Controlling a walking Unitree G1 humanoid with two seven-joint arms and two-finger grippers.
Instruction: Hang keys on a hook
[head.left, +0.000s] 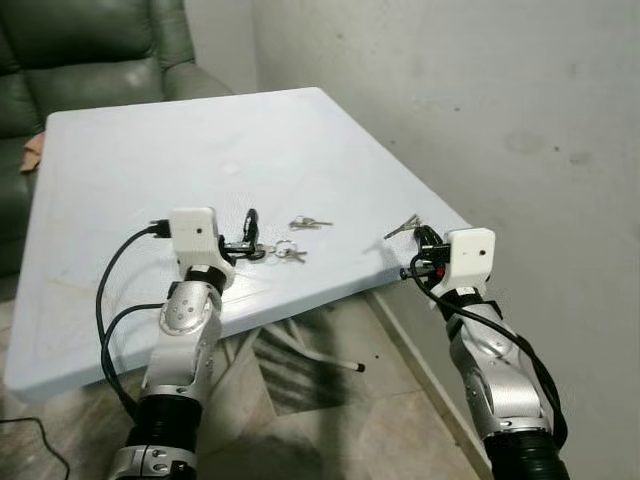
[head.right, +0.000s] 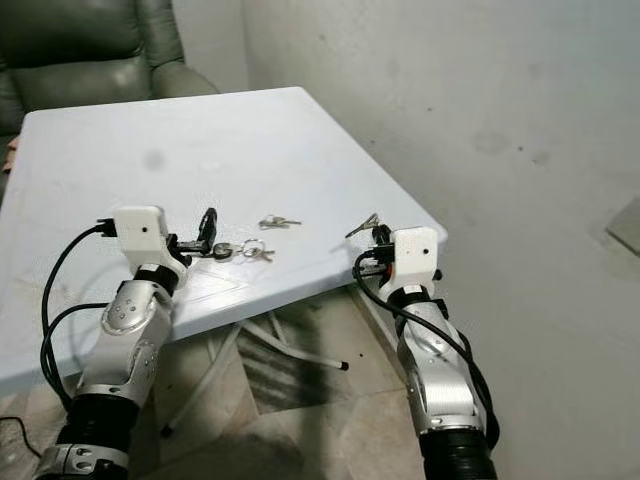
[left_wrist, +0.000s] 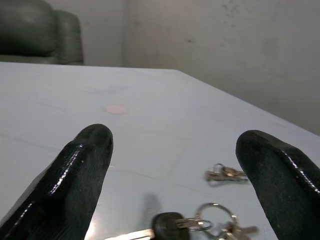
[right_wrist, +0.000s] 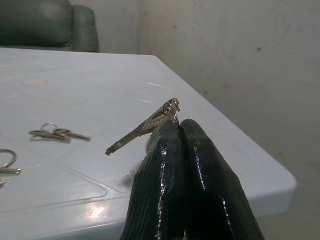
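On the pale blue table (head.left: 150, 160), a bunch with a black-headed key (left_wrist: 167, 225) and a ring (head.left: 284, 250) lies near the front edge. My left gripper (head.left: 250, 238) hovers there, open, its fingers (left_wrist: 85, 165) either side of the black key head. Just beyond it lies a second small set of keys (head.left: 309, 223). At the table's right corner my right gripper (right_wrist: 181, 131) is shut on a single silver key (right_wrist: 145, 127). The key is gripped at its ring end and its blade sticks out over the tabletop (head.left: 403, 227).
A green armchair (head.left: 90, 50) stands behind the table. A bare grey wall (head.left: 500, 100) runs close along the table's right side. Below the front edge are white table legs (head.left: 300, 345) and a tiled floor (head.left: 330, 420).
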